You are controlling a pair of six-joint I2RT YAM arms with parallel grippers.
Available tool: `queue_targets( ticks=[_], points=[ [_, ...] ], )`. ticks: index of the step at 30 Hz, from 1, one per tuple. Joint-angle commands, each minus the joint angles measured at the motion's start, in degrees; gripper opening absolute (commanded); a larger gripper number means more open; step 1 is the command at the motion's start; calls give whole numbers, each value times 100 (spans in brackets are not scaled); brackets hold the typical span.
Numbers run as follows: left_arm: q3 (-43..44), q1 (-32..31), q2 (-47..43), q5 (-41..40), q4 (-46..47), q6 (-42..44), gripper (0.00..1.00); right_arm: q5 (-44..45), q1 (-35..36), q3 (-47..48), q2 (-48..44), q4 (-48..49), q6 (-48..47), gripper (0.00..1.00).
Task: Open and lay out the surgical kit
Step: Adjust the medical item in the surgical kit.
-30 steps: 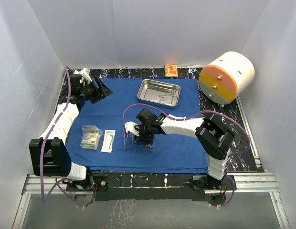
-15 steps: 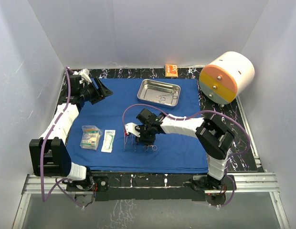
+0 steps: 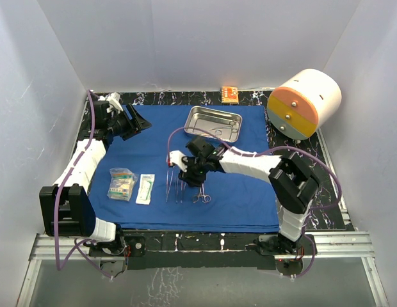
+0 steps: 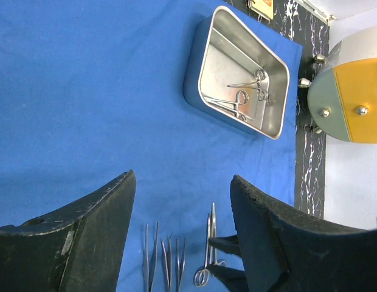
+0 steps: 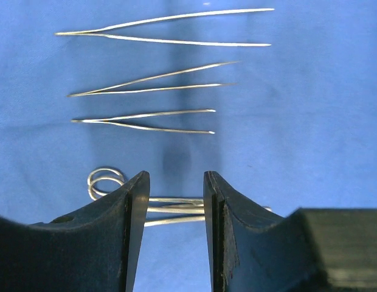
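The royal-blue cloth wrap lies spread flat on the table. At its back sits the steel tray, and the left wrist view shows two clamps in it. Three forceps lie side by side on the cloth, with a scissors-like clamp beside them. My right gripper hovers open just above that clamp, jaws apart and touching nothing. Two clear packets lie at the cloth's left. My left gripper hangs open and empty over the cloth's back left corner.
A big white-and-orange cylinder stands at the back right, close to the tray. A small orange box lies at the back edge. White walls enclose the black marbled table on three sides.
My right gripper has widened its jaws and lifted slightly back from the cloth, leaving the clamp lying beside the forceps. The left arm has not moved.
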Motion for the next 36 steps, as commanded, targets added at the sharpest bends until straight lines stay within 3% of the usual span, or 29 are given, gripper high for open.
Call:
queue_targets(
  ticks=[1, 16, 36],
  points=[
    [-34, 45, -288, 136, 36, -30, 62, -282, -407, 182, -588, 319, 211, 40],
    [-71, 58, -288, 161, 71, -68, 63, 42, -861, -669, -722, 335, -86, 37],
    [-111, 60, -288, 178, 88, -76, 63, -39, -867, -775, -150, 420, 41, 35]
  ],
)
